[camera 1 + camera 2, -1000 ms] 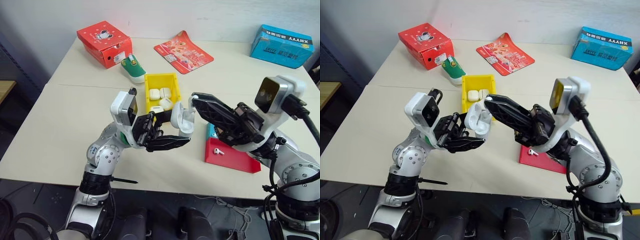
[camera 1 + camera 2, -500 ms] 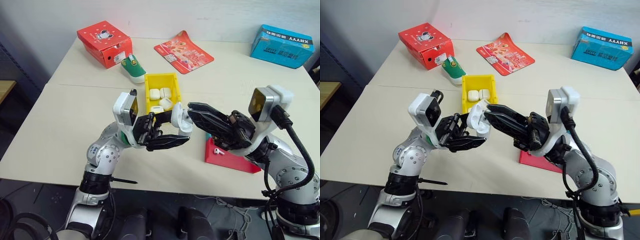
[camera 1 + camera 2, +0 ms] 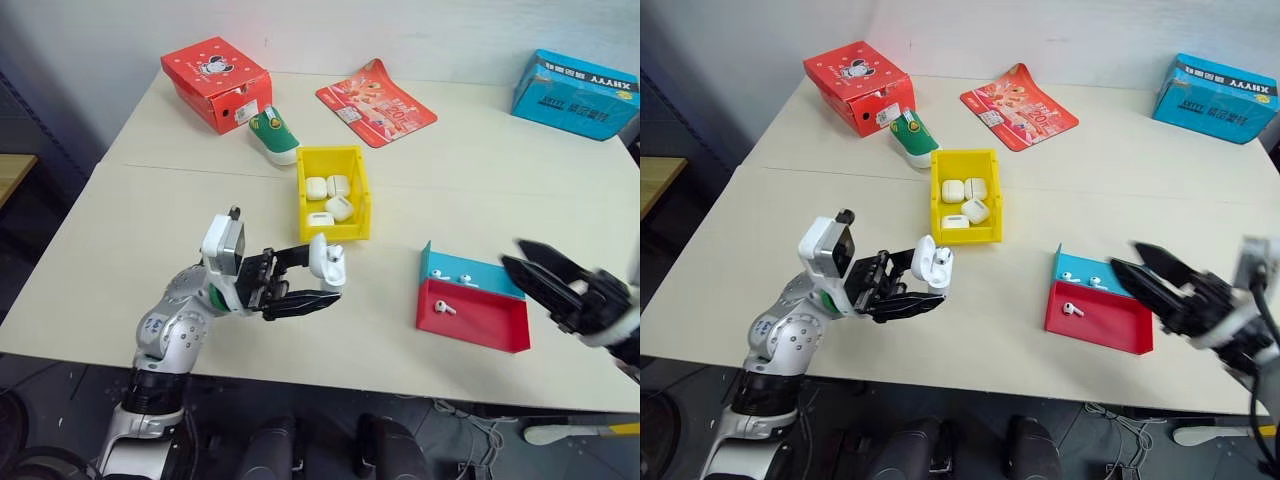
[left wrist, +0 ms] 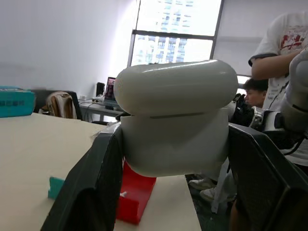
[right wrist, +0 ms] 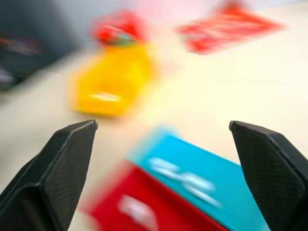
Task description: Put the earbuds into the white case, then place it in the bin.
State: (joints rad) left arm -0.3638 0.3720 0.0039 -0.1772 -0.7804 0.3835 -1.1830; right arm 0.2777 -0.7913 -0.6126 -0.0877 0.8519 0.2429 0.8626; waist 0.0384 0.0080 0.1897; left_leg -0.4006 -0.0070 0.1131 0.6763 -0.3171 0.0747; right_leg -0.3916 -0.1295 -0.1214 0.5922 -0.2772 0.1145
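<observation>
White case (image 3: 327, 262) clamped lid-up in left hand (image 3: 300, 285), clear of worktop (image 3: 130, 230), just short of yellow bin (image 3: 352, 229): held open for earbuds. Earbuds (image 3: 444, 307) lie in red-and-blue tray (image 3: 495, 330). Right hand (image 3: 535, 272) spread wide, empty, beside tray.

White case (image 3: 327, 262) open, upright, held above table; earbuds (image 3: 445, 307) in tray; yellow bin (image 3: 352, 232) nearby.

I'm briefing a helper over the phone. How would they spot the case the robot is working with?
Start at the yellow bin mid-table, then look just in front of it. The white case is there, gripped in the left tool above the tabletop. Unlike the cases lying in the bin, it's the one held up.
</observation>
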